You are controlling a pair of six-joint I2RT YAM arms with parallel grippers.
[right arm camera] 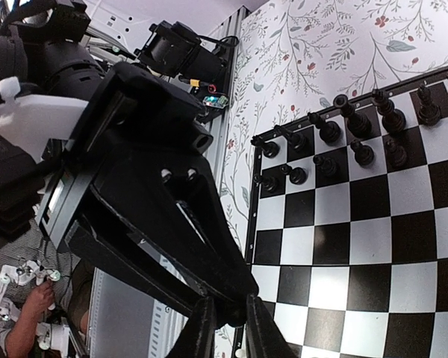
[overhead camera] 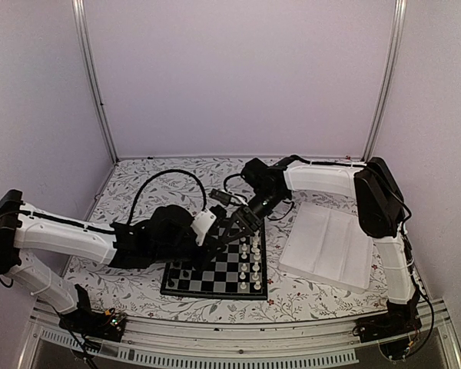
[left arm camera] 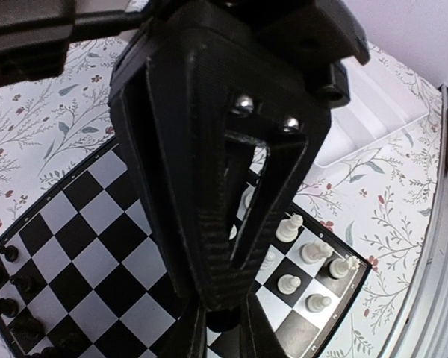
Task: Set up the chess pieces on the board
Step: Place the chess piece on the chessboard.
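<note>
- We see the small square chessboard (overhead camera: 215, 283), with black and pale grey checks and a black border, lying flat at near centre.
- We find tiny black chess pieces (right arm camera: 356, 123) upright in two rows along its left edge.

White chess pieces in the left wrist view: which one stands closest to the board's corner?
The white piece with the jagged top, on the dark corner square of the board; the other white ones stand further in.

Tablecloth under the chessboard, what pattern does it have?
The tablecloth is white with grey leafy twigs and little red flowers, clearest in the left wrist view.
</note>
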